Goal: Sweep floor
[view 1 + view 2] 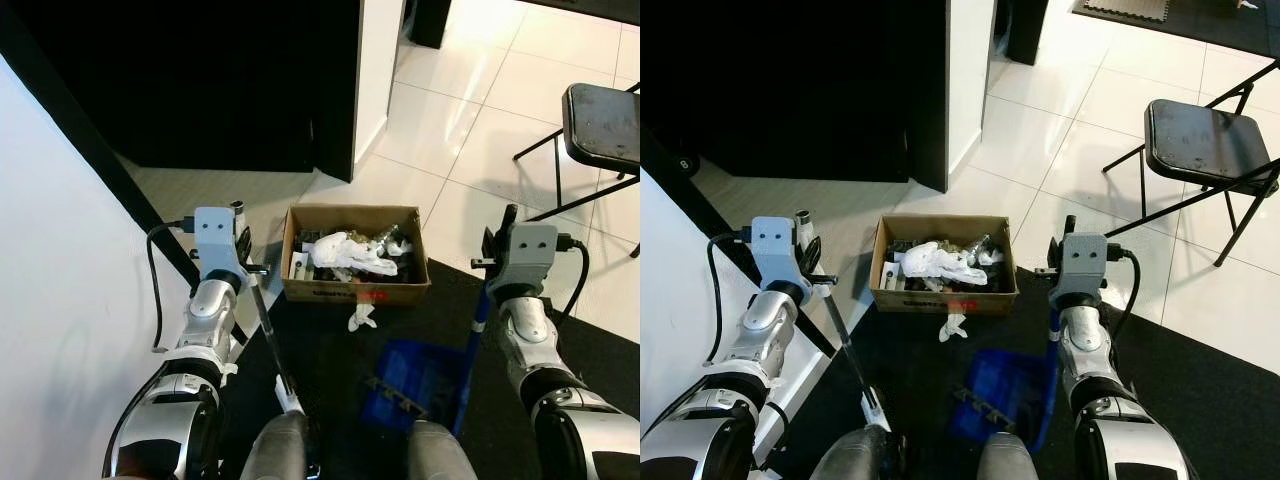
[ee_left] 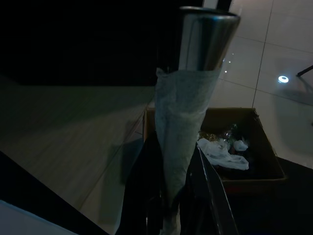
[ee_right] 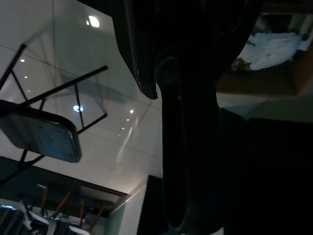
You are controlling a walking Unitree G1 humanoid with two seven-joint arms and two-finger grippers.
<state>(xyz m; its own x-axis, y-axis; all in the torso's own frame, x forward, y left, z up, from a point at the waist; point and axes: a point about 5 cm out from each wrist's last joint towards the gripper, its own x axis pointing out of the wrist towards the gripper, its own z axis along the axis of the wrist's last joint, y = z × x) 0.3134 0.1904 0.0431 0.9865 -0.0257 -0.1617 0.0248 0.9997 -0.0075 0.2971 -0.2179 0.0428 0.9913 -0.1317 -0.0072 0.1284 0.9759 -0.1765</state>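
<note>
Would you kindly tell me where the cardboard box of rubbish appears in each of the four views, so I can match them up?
Left eye view: cardboard box sits centre, at the dark mat's far edge.
Right eye view: it lies slightly left of centre.
Left wrist view: right of the wrapped broom handle, box at mid-height.
Right wrist view: upper right corner, partly hidden.
Shared landmark: the crumpled white paper inside the box.
</note>
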